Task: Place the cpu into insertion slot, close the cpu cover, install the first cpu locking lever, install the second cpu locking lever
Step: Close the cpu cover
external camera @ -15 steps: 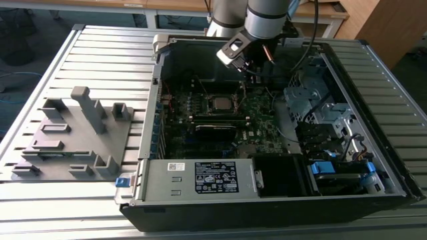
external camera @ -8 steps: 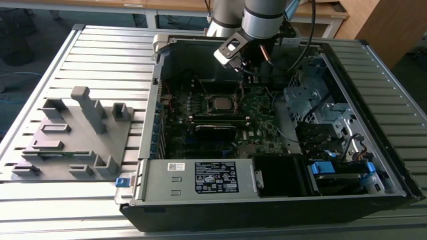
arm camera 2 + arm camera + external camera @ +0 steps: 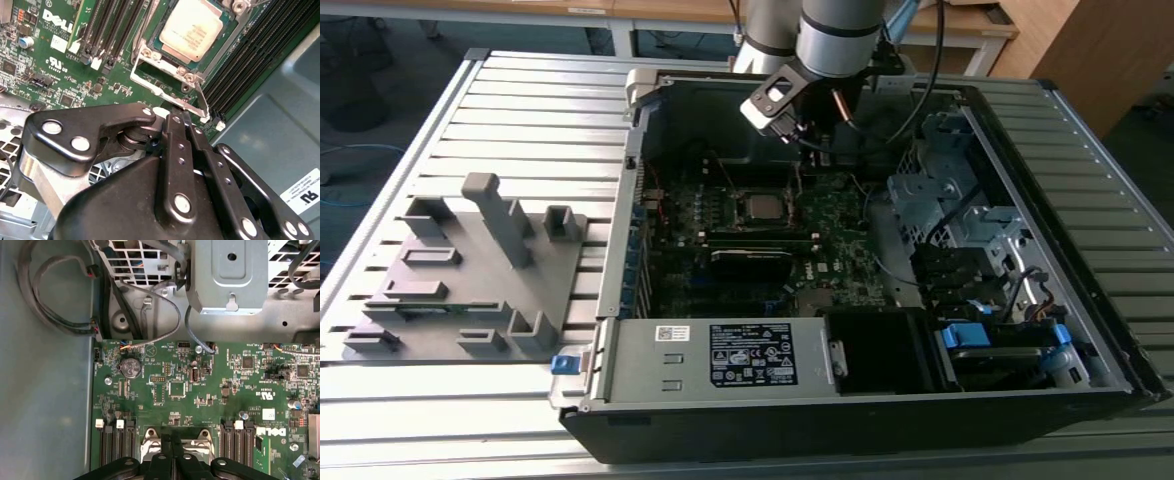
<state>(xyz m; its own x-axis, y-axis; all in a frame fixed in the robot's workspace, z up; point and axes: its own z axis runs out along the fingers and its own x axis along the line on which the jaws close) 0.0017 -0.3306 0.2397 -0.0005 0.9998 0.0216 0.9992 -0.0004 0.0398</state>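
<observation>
slatted metal table | wooden desk behind | wooden cabinet, exterior view's right | dark floor

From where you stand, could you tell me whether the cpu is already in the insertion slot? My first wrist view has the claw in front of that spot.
Observer: Yes. In the second wrist view the cpu lies flat in the insertion slot, with its metal top up and bare.
Operator: Thank you. Is the cpu cover down over it?
Observer: It appears not. The cpu cover shows as a thin silvery frame off the chip, on the side towards the claw, whose tips are together right beside it. I cannot tell whether they pinch it.
</observation>
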